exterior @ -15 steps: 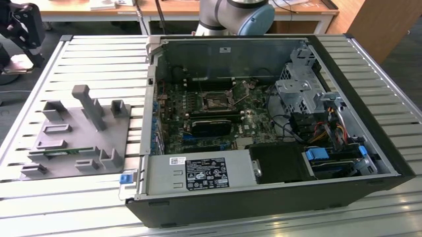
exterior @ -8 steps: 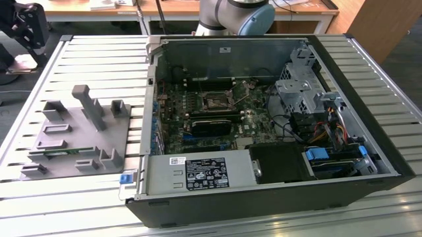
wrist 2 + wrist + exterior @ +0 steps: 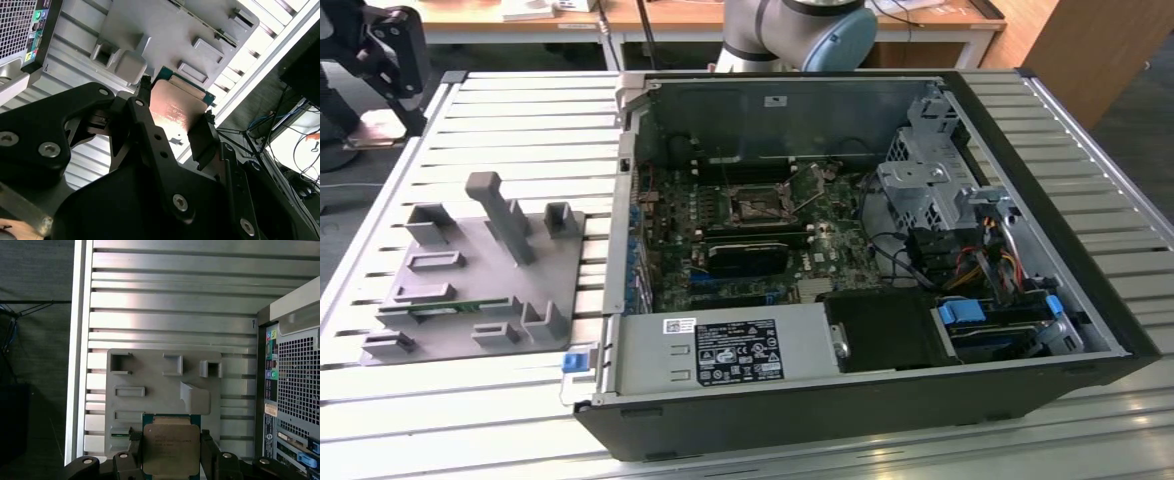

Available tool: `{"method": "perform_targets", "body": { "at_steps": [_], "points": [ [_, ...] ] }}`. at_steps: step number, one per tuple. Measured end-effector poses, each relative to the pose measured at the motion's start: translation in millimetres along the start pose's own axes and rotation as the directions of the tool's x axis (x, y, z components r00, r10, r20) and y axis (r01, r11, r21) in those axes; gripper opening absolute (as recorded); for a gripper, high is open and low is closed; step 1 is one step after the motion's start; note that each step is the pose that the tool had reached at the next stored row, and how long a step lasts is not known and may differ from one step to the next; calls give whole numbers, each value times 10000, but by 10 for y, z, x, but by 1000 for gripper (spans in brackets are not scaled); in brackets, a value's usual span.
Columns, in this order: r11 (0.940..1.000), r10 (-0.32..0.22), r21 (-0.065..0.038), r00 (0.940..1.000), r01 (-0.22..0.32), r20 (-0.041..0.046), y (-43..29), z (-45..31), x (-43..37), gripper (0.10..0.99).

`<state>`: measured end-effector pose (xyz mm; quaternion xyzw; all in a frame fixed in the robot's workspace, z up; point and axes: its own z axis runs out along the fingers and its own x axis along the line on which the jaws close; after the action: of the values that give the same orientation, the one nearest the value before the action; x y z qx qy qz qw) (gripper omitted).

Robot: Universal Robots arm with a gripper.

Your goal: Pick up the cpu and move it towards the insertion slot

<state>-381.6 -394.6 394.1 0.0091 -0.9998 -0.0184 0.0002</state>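
The exterior view overlooks case (image 3: pixel 854 410) and tray (image 3: pixel 480 285); both wrist views face that tray (image 3: pixel 170 30) (image 3: pixel 150 370) past the gripper (image 3: pixel 176 100) (image 3: pixel 171 450).

Soft, even light lay over the exterior view, though the inside of the computer case (image 3: pixel 761 130) fell into shade, its walls casting dull shadows across the board. In the first wrist view the ribbed metal table (image 3: pixel 175 310) threw back bright bands of glare. In the second wrist view that table burned out to white beyond the grey tray (image 3: pixel 175 30). My gripper (image 3: pixel 175 102) stood near-black against it, and the cpu (image 3: pixel 177 107) it clamped caught a warm, pinkish sheen.
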Motion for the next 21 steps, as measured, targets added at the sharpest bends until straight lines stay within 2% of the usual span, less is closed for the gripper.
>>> {"method": "perform_targets", "body": {
  "at_steps": [21],
  "points": [
    [10000,-1,0,10000,1,1,7,1,-194,545]
  ]
}}
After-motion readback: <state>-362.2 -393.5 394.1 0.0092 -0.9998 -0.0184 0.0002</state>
